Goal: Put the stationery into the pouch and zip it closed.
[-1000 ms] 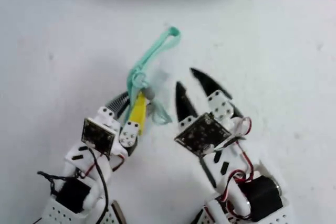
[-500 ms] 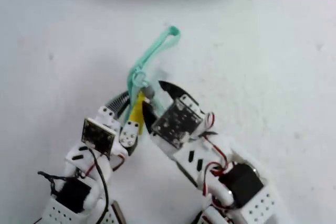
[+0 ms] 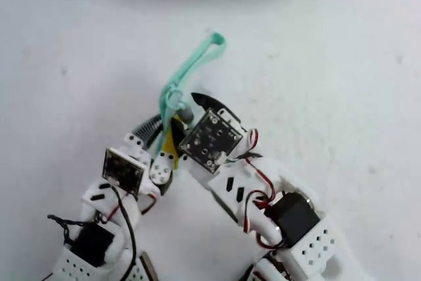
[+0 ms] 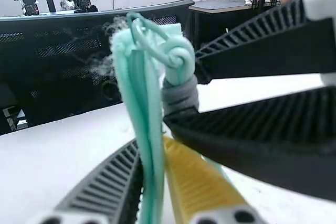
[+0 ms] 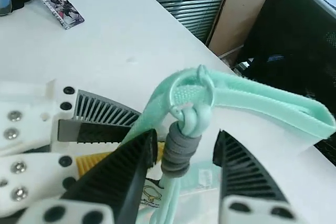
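The pouch [image 3: 191, 64] stands on edge on the white table, its mint zipper strip running up to the back. My left gripper [image 3: 168, 137] is shut on the pouch's near end, the mint edge [image 4: 142, 129] pinched between a grey finger [image 4: 105, 192] and a yellow one [image 4: 199, 187]. My right gripper [image 5: 186, 136] is open, its black fingers [image 5: 131, 166] on either side of the grey zipper pull [image 5: 177, 153], which hangs from a mint ring [image 5: 191, 90]. From above, the right gripper [image 3: 189, 115] sits just beside the left one. No loose stationery is in sight.
The table's [image 3: 316, 64] far edge runs along the back with dark floor beyond. A printed card on a lanyard [image 5: 58, 3] lies far off on the table. Both arms crowd the near middle; open tabletop lies to either side.
The right arm has swung left from beside the pouch, bringing its open black fingers around the zipper pull. The left arm and the pouch have kept still.
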